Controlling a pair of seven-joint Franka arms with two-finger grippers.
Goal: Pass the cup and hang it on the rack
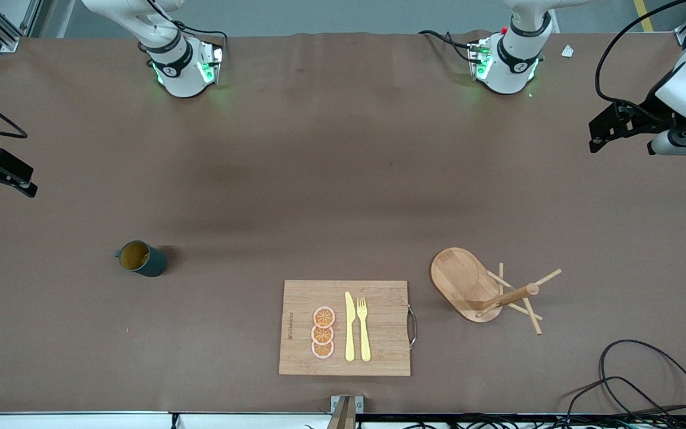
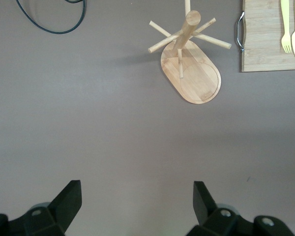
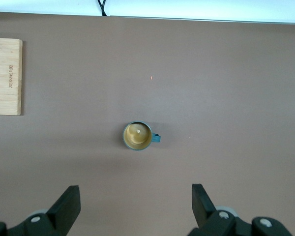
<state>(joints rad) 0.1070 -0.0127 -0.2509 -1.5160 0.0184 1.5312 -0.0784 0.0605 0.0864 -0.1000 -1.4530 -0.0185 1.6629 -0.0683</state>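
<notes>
A small dark teal-green cylindrical cup with a yellowish-brown inside is seen upright on the brown table, toward the right arm's end. A light wooden mug rack with thin pegs is placed toward the left arm's end. Between them lies a rectangular bamboo cutting board. The left gripper is held over bare table, fingers spread apart and empty. The right gripper is likewise held wide and empty.

Dark teal cup with yellowish-brown inside, light wooden rack, yellow fork, brown table.
</notes>
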